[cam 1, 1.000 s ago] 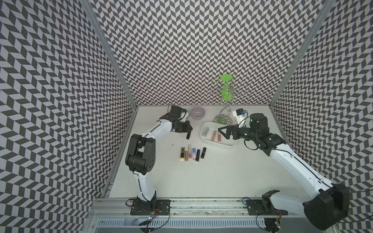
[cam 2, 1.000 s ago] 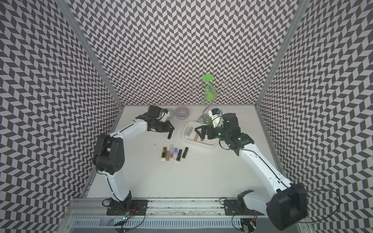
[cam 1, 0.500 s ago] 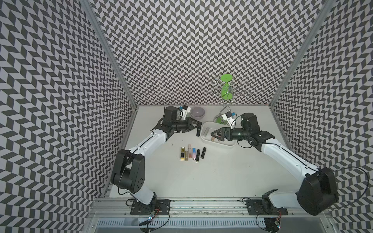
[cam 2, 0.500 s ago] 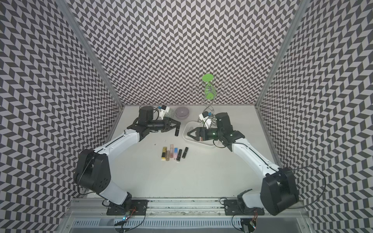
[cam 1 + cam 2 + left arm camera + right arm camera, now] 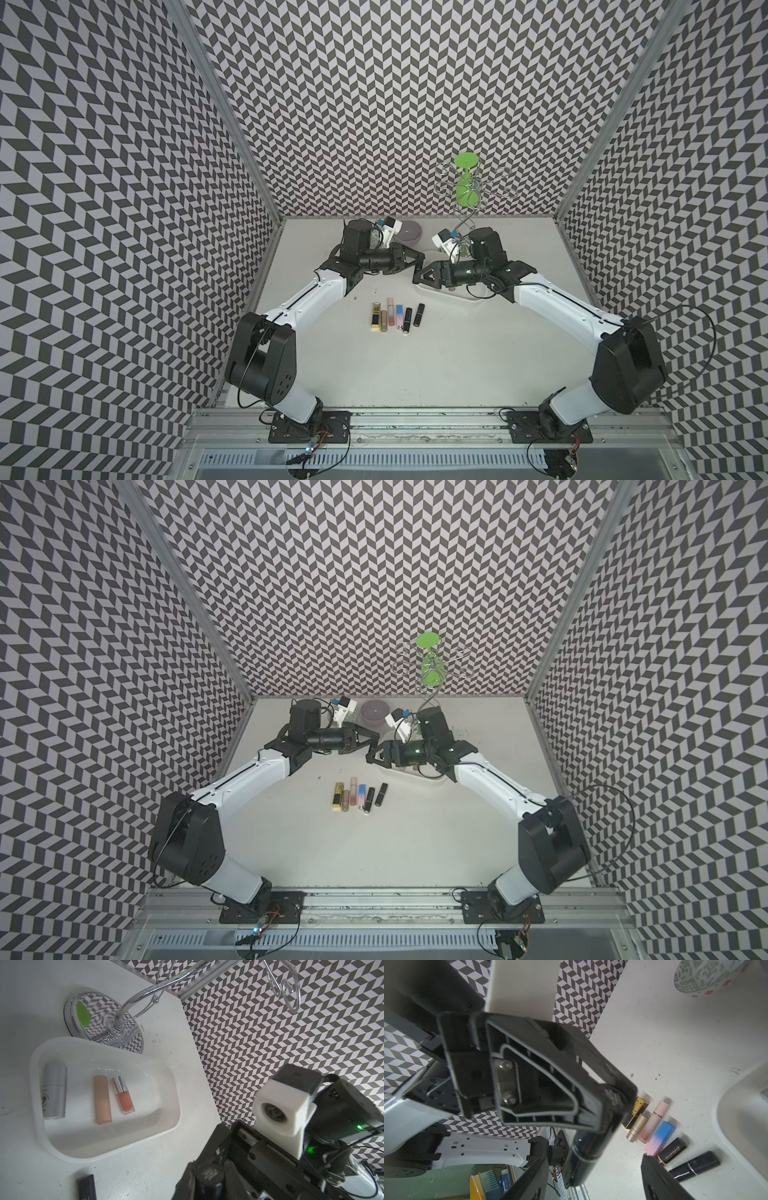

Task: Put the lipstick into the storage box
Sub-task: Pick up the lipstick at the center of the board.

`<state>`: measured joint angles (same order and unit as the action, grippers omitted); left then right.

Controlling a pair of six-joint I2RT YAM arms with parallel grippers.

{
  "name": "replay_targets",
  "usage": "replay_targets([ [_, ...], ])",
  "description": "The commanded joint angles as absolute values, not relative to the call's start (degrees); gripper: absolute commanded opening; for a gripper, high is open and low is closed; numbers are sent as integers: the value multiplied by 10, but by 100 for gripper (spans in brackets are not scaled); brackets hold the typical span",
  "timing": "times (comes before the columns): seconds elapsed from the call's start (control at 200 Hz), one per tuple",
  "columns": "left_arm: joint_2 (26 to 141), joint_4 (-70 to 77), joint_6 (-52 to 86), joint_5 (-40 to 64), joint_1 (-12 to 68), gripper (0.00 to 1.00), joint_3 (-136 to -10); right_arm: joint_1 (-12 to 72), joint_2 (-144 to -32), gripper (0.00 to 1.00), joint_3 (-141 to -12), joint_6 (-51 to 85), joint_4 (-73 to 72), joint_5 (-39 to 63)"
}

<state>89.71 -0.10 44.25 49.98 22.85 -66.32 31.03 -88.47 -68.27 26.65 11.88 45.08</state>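
Nearest the front edge, a row of lipsticks (image 5: 397,318) lies mid-surface, six of them, none gripped. Just beyond, the arms have swung together. A second ago the left tool (image 5: 415,258) was off toward the back-left corner and the right tool (image 5: 417,277) hung over the storage box (image 5: 104,1153). Now they meet tip to tip above the surface.

The left tool stays clamped on a black lipstick (image 5: 583,1153). The right tool's fingers (image 5: 658,1178) stand apart on either side of the tube, narrower than before (a handover, by the look of it, not yet taken). So this lipstick is in the air beside the box, not in it. The box, toward the back edge right of centre, holds a silver tube (image 5: 54,1091), a beige tube (image 5: 102,1099) and an orange gloss (image 5: 123,1096).

In both top views the held tube is lost against the black tools, and the right arm covers most of the box. The right wrist view shows its own fingertips, still apart on either side of the tube. Farthest back are a lilac bowl (image 5: 409,235) and a chrome stand (image 5: 469,195).
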Motion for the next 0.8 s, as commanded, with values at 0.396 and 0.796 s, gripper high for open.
replay_targets([
  [0.396, 869, -5, 434, 497, 237, 16, -657, 331, -900, 40, -709, 304, 71, 396],
  [0.796, 865, -12, 428, 494, 238, 23, -657, 330, -897, 18, -715, 309, 82, 362],
])
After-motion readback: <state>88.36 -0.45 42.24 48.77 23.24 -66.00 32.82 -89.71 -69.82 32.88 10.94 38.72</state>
